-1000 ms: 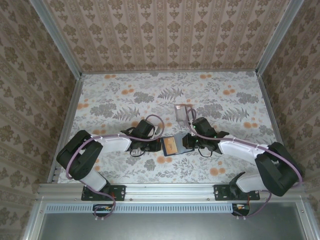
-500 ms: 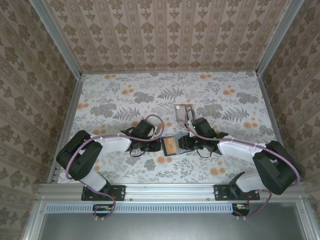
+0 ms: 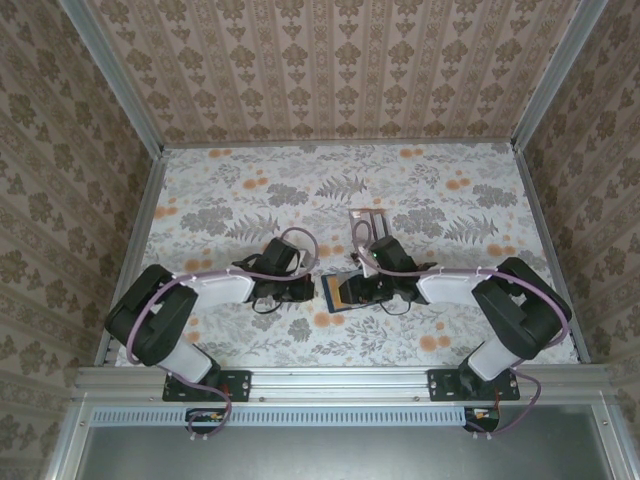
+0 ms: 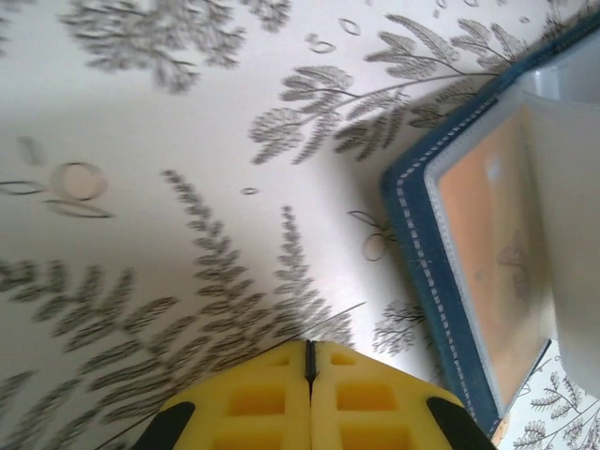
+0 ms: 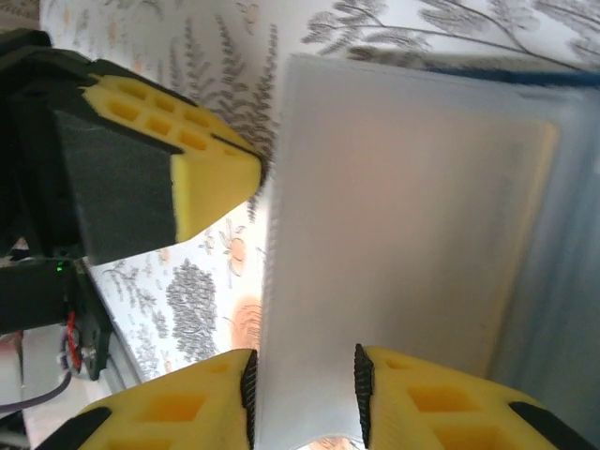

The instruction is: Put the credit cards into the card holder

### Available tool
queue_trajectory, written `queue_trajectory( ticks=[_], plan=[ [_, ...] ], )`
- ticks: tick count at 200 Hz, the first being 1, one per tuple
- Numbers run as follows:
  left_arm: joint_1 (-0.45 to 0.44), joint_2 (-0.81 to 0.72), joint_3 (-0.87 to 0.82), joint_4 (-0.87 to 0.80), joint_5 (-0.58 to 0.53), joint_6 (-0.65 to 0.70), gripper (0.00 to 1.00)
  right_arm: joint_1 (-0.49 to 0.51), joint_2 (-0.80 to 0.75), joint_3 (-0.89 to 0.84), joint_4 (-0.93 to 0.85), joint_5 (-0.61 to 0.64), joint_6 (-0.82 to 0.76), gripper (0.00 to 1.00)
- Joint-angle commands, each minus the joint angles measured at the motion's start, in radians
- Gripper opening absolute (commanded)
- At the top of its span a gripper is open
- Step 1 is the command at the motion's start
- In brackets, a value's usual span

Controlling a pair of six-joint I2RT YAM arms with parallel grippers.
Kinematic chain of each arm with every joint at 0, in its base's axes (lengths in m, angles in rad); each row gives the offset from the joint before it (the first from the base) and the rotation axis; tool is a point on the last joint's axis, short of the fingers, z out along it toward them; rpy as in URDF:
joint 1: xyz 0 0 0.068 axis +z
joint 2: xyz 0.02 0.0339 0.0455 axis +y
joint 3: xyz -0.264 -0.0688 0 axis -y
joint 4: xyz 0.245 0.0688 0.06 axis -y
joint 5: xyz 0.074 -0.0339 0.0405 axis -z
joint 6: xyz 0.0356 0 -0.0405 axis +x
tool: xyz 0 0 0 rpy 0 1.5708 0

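Floral cloth covers the table (image 3: 230,200); patterned paper lines the walls.

Top view: card holder (image 3: 338,293) lies open and flat at near centre, between the two grippers, orange face up. Its long axis runs left to right, slightly skewed. The left gripper (image 3: 308,290) is just beside its left edge. The right gripper (image 3: 358,288) sits over its right part. A spare card (image 3: 366,224) lies flat on the cloth just beyond the right wrist, apart from the holder.

Left wrist view: fingers are pressed together on nothing, with only a seam between them. The holder's stitched navy rim and orange panel lie to the right, close to the tip; I cannot tell if they touch. The holder's clear leaf, pale, overlaps the panel's far side.

Right wrist view: the holder's clear leaf is seen face-on, running away from the fingers over the holder, whose navy rim shows at the top. The pads stand well apart with the leaf seen between and beyond them. They do not clamp it. The left gripper's yellow tip is just beside the leaf's left edge.

Judgement: the holder is light, limp at the fold, and likely to slide on the cloth, so pin it at an outer edge. The cards are thin, stiff and slick; hold one by a short end and feed it lengthwise.
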Motion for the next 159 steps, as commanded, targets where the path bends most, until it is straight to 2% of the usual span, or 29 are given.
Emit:
queue_trajectory(
  ticks=[1, 27, 42, 54, 78, 104, 120, 159],
  plan=[
    [0.029, -0.054, -0.023, -0.033, 0.017, 0.032, 0.1, 0.001, -0.036, 0.095, -0.092, -0.054, -0.075, 0.38],
    [0.059, -0.092, -0.024, -0.065, 0.015, 0.041, 0.14, -0.023, -0.094, 0.17, -0.209, -0.019, -0.131, 0.51],
    [0.068, -0.119, -0.038, -0.054, 0.004, 0.032, 0.15, -0.032, -0.115, 0.213, -0.275, 0.02, -0.173, 0.52],
    [0.073, -0.133, -0.04, -0.056, 0.0, 0.032, 0.16, -0.036, -0.13, 0.25, -0.336, 0.119, -0.211, 0.52],
    [0.074, -0.172, -0.043, -0.074, -0.029, 0.026, 0.19, -0.051, -0.138, 0.347, -0.462, 0.431, -0.218, 0.52],
    [0.073, -0.195, -0.022, -0.115, -0.044, 0.04, 0.26, -0.063, -0.121, 0.418, -0.494, 0.688, -0.207, 0.54],
    [0.07, -0.216, -0.013, -0.147, -0.07, 0.04, 0.29, -0.064, -0.08, 0.476, -0.519, 0.774, -0.237, 0.55],
    [0.067, -0.265, -0.034, -0.15, -0.107, 0.018, 0.32, -0.065, 0.066, 0.614, -0.588, 0.869, -0.305, 0.57]
  ],
)
